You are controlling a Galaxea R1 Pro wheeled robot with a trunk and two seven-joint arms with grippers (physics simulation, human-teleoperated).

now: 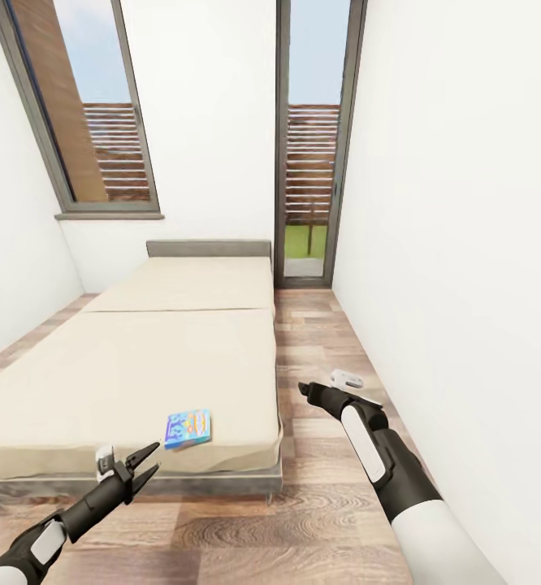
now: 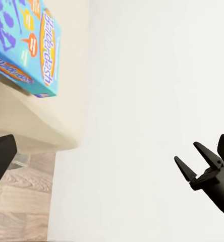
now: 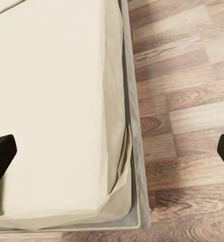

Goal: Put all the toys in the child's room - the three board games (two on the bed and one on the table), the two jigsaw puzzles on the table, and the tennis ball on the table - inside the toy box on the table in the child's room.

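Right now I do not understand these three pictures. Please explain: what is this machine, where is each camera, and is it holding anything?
It is a simulated two-armed robot. The big picture is from its head, looking down at a bed with a blue board game near the foot corner. The left gripper hovers open just before that box; the right gripper is over the wood floor. The other two pictures come from cameras on the wrists: the left one sees the game box, the right one the bed corner. Nothing is held.

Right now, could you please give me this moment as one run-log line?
place: bedside | board game: flat on bed near foot corner | left gripper: jaws open, empty, short of game | right gripper: above floor, empty
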